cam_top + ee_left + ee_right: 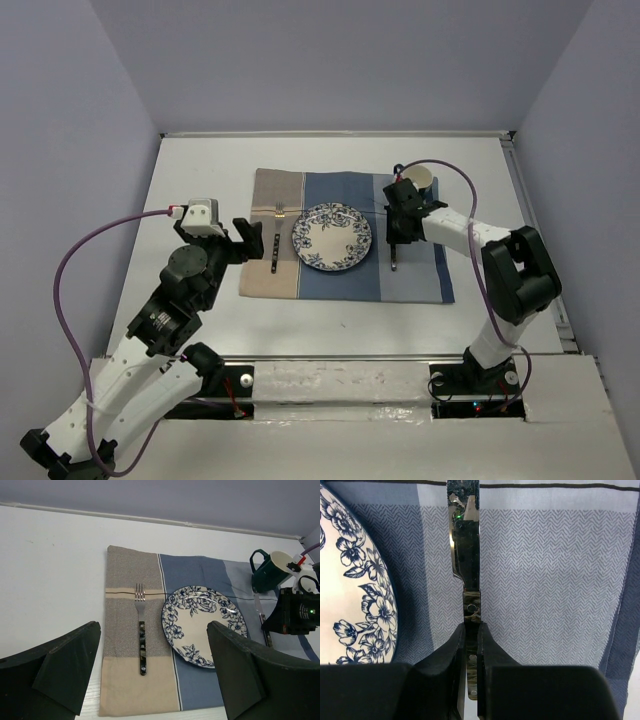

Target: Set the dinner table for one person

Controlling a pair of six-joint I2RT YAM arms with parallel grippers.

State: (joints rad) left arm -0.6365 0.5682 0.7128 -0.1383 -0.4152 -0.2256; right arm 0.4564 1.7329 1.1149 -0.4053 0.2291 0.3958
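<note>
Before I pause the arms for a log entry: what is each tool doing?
Left tool: open, holding nothing.
Right tool: shut on the knife.

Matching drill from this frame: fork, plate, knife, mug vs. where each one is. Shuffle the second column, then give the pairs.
Things:
1. fork
2. plate
3. knife
4. mug

Places:
A. at the far right corner of the placemat
B. lying on the placemat's tan left strip
C. handle pinched by the right gripper, right of the plate
D. middle of the placemat

Pairs: 1-B, 2-D, 3-C, 4-A
</note>
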